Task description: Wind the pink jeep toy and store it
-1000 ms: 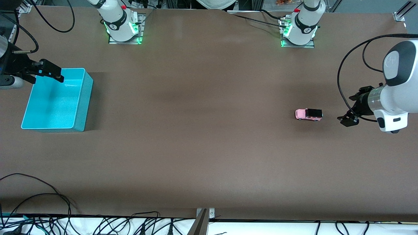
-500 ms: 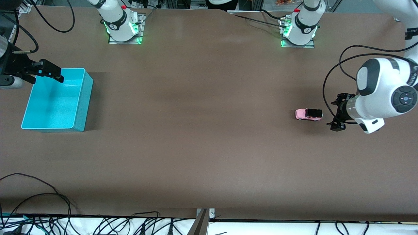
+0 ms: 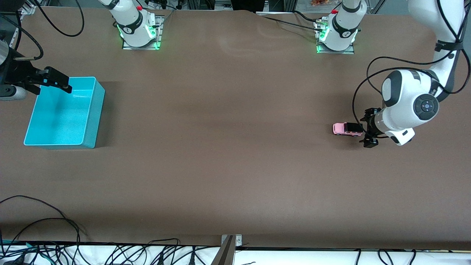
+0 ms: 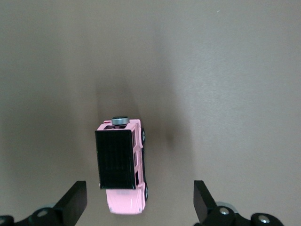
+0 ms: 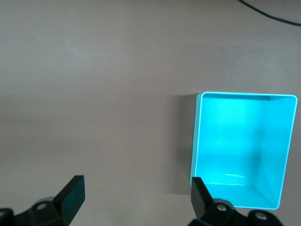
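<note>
The pink jeep toy (image 3: 347,129) sits on its wheels on the bare tabletop (image 3: 228,147) toward the left arm's end, not yet picked up or wound; by the look of it the whole job is ahead — grasp, wind, carry, drop. The left gripper (image 3: 368,129) hangs just beside the jeep's black-roofed rear, fingers (image 4: 75,201) spread wide and empty; the right gripper (image 3: 55,80) waits over the turquoise bin (image 3: 94,110), well apart, fingers likewise released — the bin holds nothing.

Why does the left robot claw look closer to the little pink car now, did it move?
Yes. The left gripper moved toward the pink jeep toy, which stayed put.
</note>
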### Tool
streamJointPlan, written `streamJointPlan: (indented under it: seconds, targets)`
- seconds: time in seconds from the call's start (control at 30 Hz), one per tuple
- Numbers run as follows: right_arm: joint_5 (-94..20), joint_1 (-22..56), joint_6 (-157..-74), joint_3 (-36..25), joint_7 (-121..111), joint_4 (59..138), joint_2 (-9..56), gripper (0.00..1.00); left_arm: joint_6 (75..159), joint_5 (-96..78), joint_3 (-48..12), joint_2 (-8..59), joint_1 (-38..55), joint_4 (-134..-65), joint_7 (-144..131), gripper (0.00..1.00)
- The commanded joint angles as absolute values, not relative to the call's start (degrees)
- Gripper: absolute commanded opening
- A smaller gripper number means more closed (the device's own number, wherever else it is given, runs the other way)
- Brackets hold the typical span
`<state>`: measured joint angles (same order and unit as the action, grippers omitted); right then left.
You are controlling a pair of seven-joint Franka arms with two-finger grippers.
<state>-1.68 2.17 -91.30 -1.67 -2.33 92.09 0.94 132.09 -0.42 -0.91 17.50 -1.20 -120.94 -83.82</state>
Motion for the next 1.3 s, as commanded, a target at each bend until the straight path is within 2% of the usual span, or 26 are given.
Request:
streamJointPlan:
  seconds: [0.0, 0.2, 0.4, 0.47, 0.53, 0.67, 0.8, 0.87, 1.27]
  targets:
    - [-2.5, 1.9, -91.6, -1.6, -2.5, 92.3, 0.5, 1.00, 138.8, 1.2, -1.1, 17.2, -1.2, -126.6, -86.2, 1.00]
    - [-2.4, 2.0, -91.6, -1.6, -2.5, 92.3, 0.6, 1.00, 145.7, 1.2, -1.1, 19.3, -1.2, -129.5, -88.6, 1.00]
    - [-2.2, 2.0, -91.6, -1.6, -2.5, 92.3, 0.5, 1.00, 146.0, 1.2, -1.1, 19.7, -1.2, -129.8, -88.7, 0.97]
    - [-2.2, 2.0, -91.6, -1.6, -2.5, 92.3, 0.6, 1.00, 146.0, 1.2, -1.1, 19.8, -1.2, -130.0, -88.7, 0.93]
    - [-2.2, 2.0, -91.6, -1.6, -2.5, 92.3, 0.6, 1.00, 146.0, 1.2, -1.1, 19.7, -1.2, -130.2, -88.7, 0.83]
    - [-2.2, 2.0, -91.6, -1.6, -2.5, 92.3, 0.6, 1.00, 146.0, 1.2, -1.1, 19.7, -1.3, -130.2, -91.0, 0.42]
    - [-2.2, 2.0, -91.6, -1.6, -2.5, 92.3, 0.6, 1.00, 146.0, 1.2, -1.1, 19.7, -1.2, -130.2, -91.3, 0.18]
    - [-2.2, 2.0, -91.6, -1.6, -2.5, 92.3, 0.6, 1.00, 145.9, 1.2, -1.1, 19.5, -1.2, -130.2, -91.4, 0.11]
    - [-2.2, 2.0, -91.6, -1.6, -2.5, 92.3, 0.6, 1.00, 143.3, 1.3, -1.7, 16.8, 0.4, -127.0, -94.2, 0.09]
